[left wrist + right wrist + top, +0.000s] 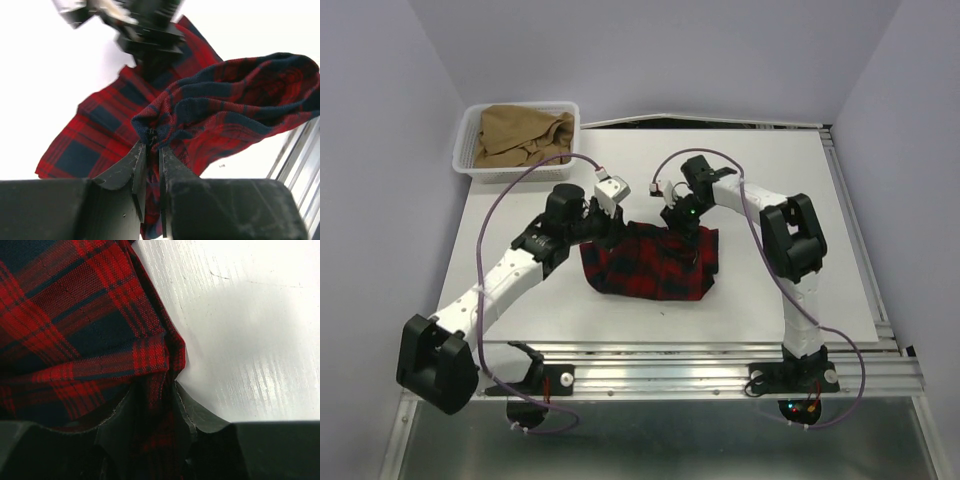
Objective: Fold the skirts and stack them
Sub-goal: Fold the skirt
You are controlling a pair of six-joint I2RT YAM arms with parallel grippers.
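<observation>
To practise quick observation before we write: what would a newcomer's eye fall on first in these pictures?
The red-and-navy plaid skirt at the centre of the overhead view stands out first, with the left gripper pinching a lifted fold and the right gripper closed on its far edge. Next comes the tan skirt, crumpled in the white basket at the far left corner.
</observation>
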